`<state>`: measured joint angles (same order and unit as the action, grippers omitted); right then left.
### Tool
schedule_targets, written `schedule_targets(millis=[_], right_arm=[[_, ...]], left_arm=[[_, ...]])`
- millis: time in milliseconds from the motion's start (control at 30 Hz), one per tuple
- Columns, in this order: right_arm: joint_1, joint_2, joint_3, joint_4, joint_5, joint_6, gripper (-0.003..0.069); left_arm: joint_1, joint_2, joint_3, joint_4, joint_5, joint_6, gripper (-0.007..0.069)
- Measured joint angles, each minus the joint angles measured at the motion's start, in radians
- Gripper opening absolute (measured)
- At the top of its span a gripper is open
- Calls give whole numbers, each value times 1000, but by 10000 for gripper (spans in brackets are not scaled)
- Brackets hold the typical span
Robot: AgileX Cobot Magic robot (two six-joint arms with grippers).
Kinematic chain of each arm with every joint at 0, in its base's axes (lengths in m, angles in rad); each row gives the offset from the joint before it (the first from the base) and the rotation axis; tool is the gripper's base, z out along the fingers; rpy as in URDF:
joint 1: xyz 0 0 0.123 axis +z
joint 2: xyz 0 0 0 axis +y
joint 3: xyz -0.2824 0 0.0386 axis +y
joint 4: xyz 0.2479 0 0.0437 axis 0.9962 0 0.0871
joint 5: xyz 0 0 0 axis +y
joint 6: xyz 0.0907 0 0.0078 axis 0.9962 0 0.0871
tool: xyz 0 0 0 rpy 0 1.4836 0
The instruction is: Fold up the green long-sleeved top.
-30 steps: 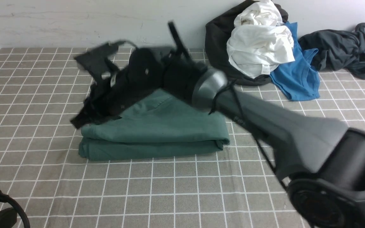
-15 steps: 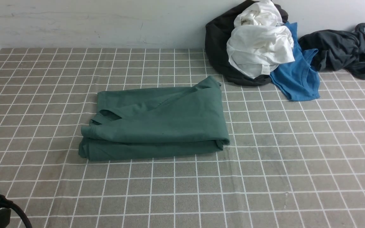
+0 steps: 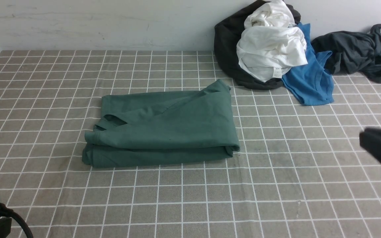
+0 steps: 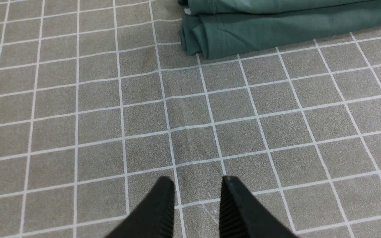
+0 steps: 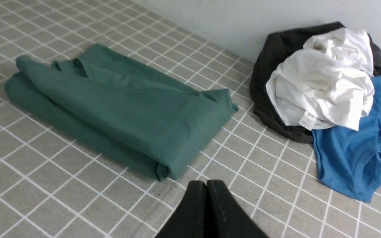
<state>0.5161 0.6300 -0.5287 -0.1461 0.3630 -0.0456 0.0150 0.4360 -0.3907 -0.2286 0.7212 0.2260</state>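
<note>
Front view sits between my arms, raised, facing forward and down over the checked tabletop (image 3: 190,198) to the back wall (image 3: 94,23); widest of the three. Left wrist view looks steeply down from close over my left end effector (image 4: 195,198), catching only a corner of the green long-sleeved top (image 4: 276,26). Right wrist view is low, angled across past my right end effector (image 5: 206,205) toward the wall. All three share the top; front and right wrist also share the clothes pile (image 3: 270,49).
</note>
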Motion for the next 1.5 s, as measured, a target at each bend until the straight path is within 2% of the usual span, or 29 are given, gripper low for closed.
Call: schedule_targets(millis=[67,200,500,767,900,967,1133,1233,1267,1300,1400,1500], right_arm=[[0,-112,146,1,-51,46,-14],[0,-216,245,1,-58,62,-14],[0,-261,260,50,-78,65,-14],[0,-262,263,34,-47,66,-14],[-12,-302,322,6,-92,66,-14],[-52,-354,376,-2,-146,66,-14],[-248,-510,513,4,-308,66,-14],[-353,-586,551,39,-327,66,-14],[-427,-624,555,81,-313,66,-14],[-462,-634,555,104,-296,66,-14],[-534,-640,555,139,-204,65,-14],[-552,-640,555,146,-96,63,-14]], left_arm=[[0,0,0,-2,0,0,185],[0,0,0,-3,0,0,185],[0,0,0,-4,0,0,185],[0,0,0,-4,0,0,185],[0,0,0,-4,0,0,185],[0,0,0,-6,0,0,185],[0,0,0,-7,0,0,185],[0,0,0,-8,0,0,185],[0,0,0,-8,0,0,185],[0,0,0,-8,0,0,185],[0,-1,1,-8,0,0,185],[0,-1,1,-8,0,0,185]])
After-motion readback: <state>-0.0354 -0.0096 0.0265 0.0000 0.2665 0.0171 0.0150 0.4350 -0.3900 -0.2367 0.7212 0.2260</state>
